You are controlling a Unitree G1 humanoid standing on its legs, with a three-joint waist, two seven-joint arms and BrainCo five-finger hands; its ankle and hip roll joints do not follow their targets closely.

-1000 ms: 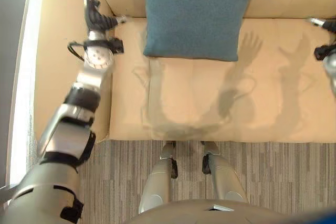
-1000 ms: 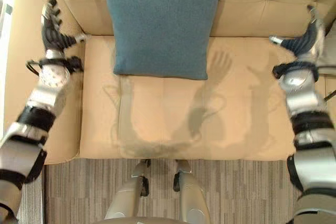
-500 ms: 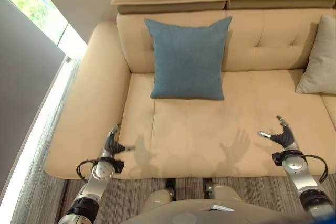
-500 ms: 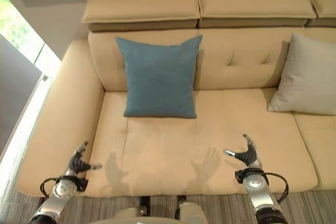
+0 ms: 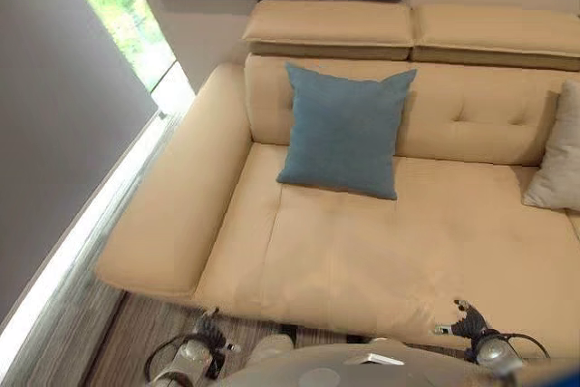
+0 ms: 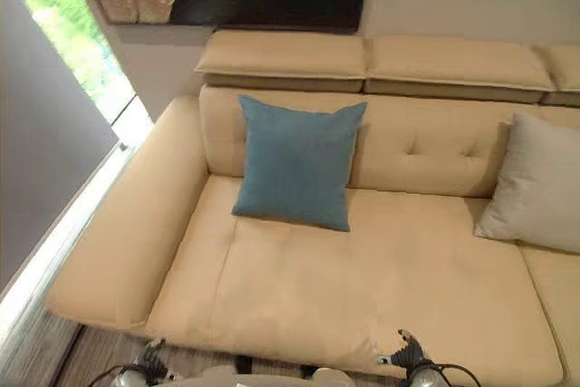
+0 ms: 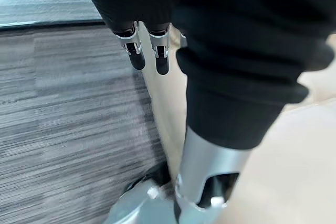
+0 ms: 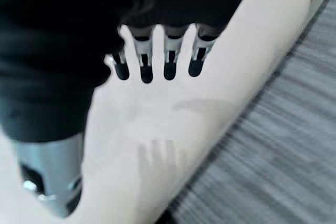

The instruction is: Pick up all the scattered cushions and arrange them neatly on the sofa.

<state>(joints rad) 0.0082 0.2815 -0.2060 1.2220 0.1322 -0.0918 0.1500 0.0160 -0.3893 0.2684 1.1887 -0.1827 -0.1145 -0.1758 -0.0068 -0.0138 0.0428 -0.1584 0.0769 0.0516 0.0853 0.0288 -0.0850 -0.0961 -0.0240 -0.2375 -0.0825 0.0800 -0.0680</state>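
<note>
The blue cushion (image 6: 297, 163) is propped against the sofa (image 6: 299, 287) back, a grey cushion (image 6: 535, 188) further along; both the left hand (image 7: 142, 51) and the right hand (image 8: 157, 59) are held open and empty before the sofa; probably another scattered cushion must be searched for next.

Right hand (image 8: 157, 51) under dark ribbed cover, silver dark-tipped fingers (image 8: 146, 69) straight, spread in row, holding nothing. Thumb (image 8: 50, 182) apart from them. Past fingers: pale beige upholstered sofa seat (image 8: 173, 114), hand hovering above it. Beside sofa edge: grey striped carpet floor (image 8: 278, 156).
</note>
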